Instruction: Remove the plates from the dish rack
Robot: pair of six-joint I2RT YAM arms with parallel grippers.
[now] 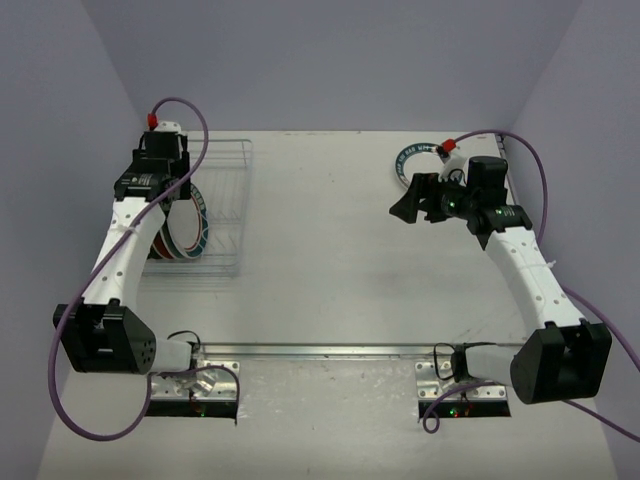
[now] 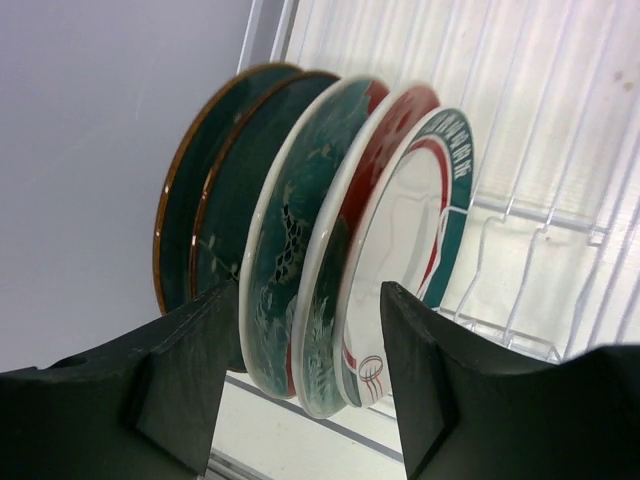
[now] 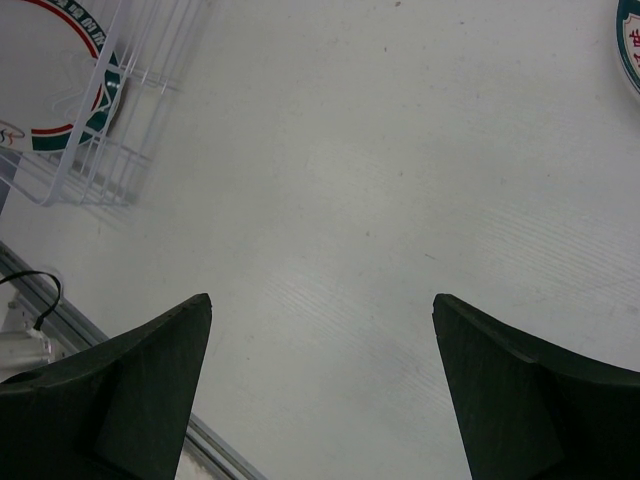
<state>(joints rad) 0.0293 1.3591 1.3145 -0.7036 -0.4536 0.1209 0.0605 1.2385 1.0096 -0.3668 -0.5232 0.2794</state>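
Observation:
Several plates stand on edge in the white wire dish rack [image 1: 222, 200] at the left. From left to right in the left wrist view: two dark teal ones with brown rims [image 2: 195, 220], a white-edged teal one [image 2: 295, 230], a red-rimmed one [image 2: 368, 175], and a white one with a green rim [image 2: 425, 225]. My left gripper [image 2: 310, 300] is open over them, its fingers [image 2: 185, 370] astride the three right-hand plates with a gap on each side. Another green-rimmed plate [image 1: 410, 160] lies flat on the table at the right. My right gripper [image 1: 412, 203] hangs open beside it, holding nothing.
In the right wrist view the rack's corner [image 3: 95, 150] shows at top left and the flat plate's edge [image 3: 630, 45] at top right. A metal rail [image 1: 320, 350] runs along the near edge. Purple walls close in the table on three sides.

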